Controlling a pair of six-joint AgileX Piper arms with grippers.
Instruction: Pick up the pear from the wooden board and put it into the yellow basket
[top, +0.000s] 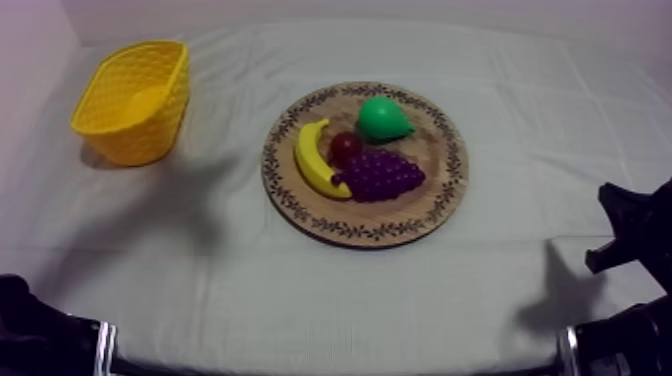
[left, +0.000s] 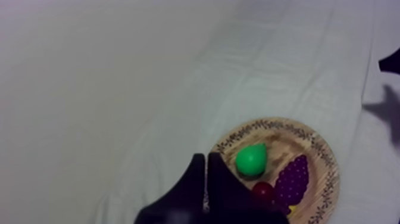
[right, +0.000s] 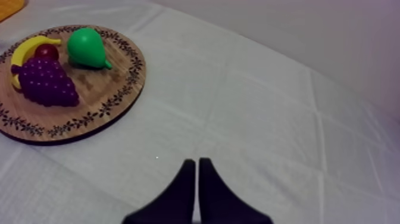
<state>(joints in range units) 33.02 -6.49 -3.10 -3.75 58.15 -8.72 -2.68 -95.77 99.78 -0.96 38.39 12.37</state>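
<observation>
The green pear (top: 384, 118) lies at the far side of the round wooden board (top: 445, 205), beside a banana (top: 314, 160), a small red fruit (top: 346, 148) and purple grapes (top: 381, 176). The yellow basket (top: 132, 100) stands at the far left, tilted. My left gripper (left: 206, 159) is shut on nothing, its wedge of fingers short of the pear (left: 251, 159) and the board (left: 268, 126). My right gripper (right: 196, 162) is also shut on nothing, over bare cloth well away from the pear (right: 86, 47) and board (right: 122, 95).
My left arm (top: 40, 335) sits high at the near left corner, and my right arm (top: 635, 235) at the right edge. Bare cloth lies between the basket and the board. A corner of the basket (right: 9, 6) shows beyond the board.
</observation>
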